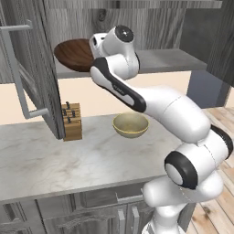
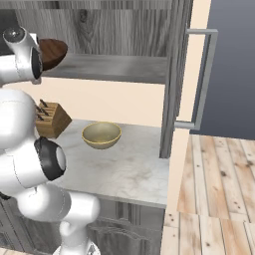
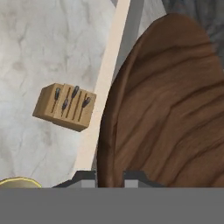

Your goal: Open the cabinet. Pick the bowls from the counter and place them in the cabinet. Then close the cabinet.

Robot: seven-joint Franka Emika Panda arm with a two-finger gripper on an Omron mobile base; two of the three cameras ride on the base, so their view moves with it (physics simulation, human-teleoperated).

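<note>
wooden bowl (image 3: 175,113): nearest the hand camera, dark brown, tilted at the front edge of the cabinet shelf (image 1: 169,59).
gripper (image 3: 109,177): jaws clenched on the wooden bowl's rim, apparently one tip each side.
cabinet (image 2: 124,30): both doors swung open.
beige bowl (image 1: 130,124): upright on the counter (image 1: 55,160), below the shelf.
knife block (image 1: 71,121): on the counter, near the beige bowl, beside the left door (image 1: 27,59).
</note>
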